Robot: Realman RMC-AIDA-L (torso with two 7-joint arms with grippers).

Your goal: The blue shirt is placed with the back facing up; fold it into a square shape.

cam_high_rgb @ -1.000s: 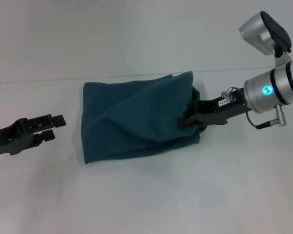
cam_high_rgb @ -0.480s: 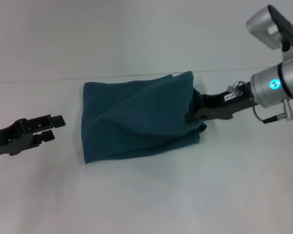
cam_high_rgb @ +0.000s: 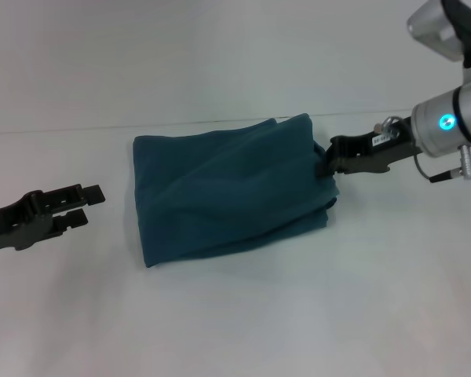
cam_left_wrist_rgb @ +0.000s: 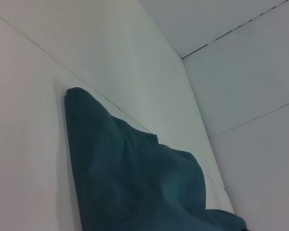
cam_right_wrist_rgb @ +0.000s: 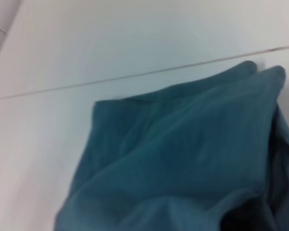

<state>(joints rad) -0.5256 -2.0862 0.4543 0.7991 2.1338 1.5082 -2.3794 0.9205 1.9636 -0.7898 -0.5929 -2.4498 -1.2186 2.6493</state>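
We see the white worktop (cam_high_rgb: 235, 330) spread wide in front of us, and near its middle lies the blue shirt (cam_high_rgb: 228, 188), already gathered into a thick, roughly four-sided bundle with several layers stacked and long creases running across its top. We judge the folding to be mostly done, though the outline is lopsided and the right edge bulges. Our right pincer (cam_high_rgb: 326, 162) is at that right edge, touching the cloth about midway along it; we cannot tell whether its tips are pinching fabric or only pressing against it, because the dark fingers merge with the shadowed folds. Our left pincer (cam_high_rgb: 94, 206) rests low over the worktop, well apart from the shirt's left edge, its two tips spread wide and holding nothing. We expect the cloth to be light, soft and limp: it will sag and slide over itself when lifted, and a grip on one layer may peel the stack open. We think the safest hold is at a corner or along a folded edge, catching all layers together, then drawing it flat along the worktop.
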